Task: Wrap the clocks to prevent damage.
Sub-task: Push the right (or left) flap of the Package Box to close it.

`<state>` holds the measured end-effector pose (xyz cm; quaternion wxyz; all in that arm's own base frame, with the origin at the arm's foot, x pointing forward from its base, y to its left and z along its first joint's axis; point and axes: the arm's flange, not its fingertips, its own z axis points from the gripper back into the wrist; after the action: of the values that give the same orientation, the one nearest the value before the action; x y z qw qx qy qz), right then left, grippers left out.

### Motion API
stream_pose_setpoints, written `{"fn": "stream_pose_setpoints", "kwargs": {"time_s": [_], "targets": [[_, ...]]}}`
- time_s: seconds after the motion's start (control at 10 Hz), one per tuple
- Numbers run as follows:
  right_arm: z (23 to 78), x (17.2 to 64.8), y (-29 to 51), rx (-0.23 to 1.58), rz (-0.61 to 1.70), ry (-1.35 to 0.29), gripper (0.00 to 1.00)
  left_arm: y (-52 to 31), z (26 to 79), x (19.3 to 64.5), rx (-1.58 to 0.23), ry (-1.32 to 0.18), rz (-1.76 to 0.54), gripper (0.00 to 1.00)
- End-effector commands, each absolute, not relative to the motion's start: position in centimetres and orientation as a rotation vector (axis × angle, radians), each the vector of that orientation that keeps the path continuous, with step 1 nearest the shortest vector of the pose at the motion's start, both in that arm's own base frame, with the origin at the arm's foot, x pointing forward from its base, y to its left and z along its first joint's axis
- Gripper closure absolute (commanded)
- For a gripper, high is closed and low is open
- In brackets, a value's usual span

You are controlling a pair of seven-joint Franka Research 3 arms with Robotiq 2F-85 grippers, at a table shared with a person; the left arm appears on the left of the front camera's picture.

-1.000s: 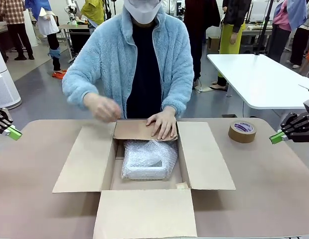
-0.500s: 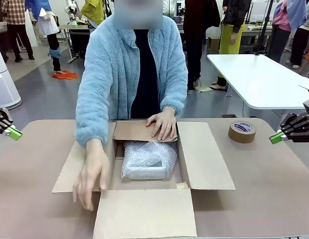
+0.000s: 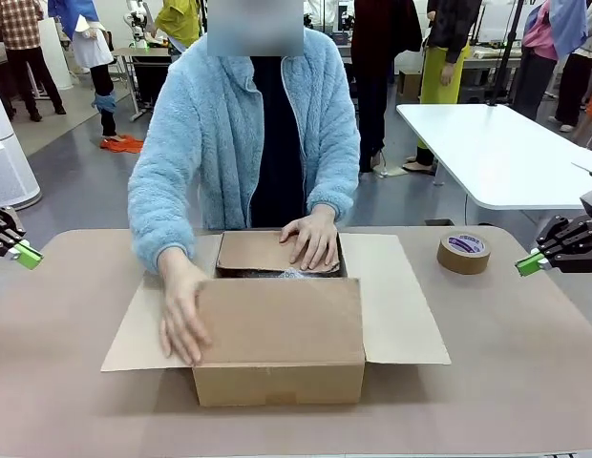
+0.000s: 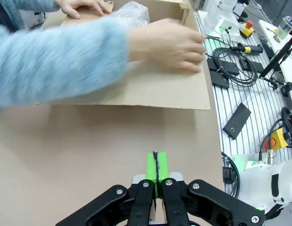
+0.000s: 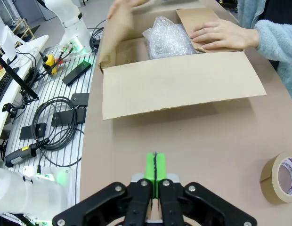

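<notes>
Leaning over the far side of the bench [image 3: 67, 401], a person in a pale blue fleece has both hands on a cardboard box [image 3: 277, 382] at its middle. From the front, one hand [image 3: 181, 320] holds the edge of the near flap [image 3: 277, 320], which stands raised over the opening. The other hand [image 3: 315, 239] lies flat on the far flap [image 3: 253, 251], folded inward. The two side flaps are spread out above the bench.

Between the near and far flaps the front camera catches just a sliver of bubble wrap [image 3: 294, 274]. The right wrist camera looks in from the side and shows far more: a bubble-wrapped bundle [image 5: 167, 37] sits inside the box, close against the far flap. The wrap hides what it covers, so no clock can be made out.

A roll of brown tape [image 3: 464, 252] lies on the bench on the robot's right of the box, apart from it.

In the left wrist view the fleece sleeve [image 4: 56, 56] stretches across the frame. Cables [image 4: 240, 70] and black units lie on a ribbed surface past the bench edge.

The left jaws hang at the bench's left edge and the right jaws at its right edge, both well apart from the box. Each wrist view shows its green pads [image 4: 156, 165] pressed together with nothing between them, and so too the right pair.
</notes>
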<state>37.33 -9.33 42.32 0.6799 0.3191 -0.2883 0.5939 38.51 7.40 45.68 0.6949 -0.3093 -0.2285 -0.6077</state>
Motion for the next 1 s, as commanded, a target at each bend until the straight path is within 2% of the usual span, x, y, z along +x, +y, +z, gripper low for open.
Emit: {"fn": "stream_pose_setpoints", "kwargs": {"time_s": [0.0,0.9], "targets": [[42.08,37.3,-9.32,0.727,1.333,-0.664,0.99,7.51,45.73,38.57,-0.688,-0.51,-1.356,1.0],[42.08,37.3,-9.32,0.727,1.333,-0.664,0.99,7.51,45.73,38.57,-0.688,-0.51,-1.356,1.0]]}}
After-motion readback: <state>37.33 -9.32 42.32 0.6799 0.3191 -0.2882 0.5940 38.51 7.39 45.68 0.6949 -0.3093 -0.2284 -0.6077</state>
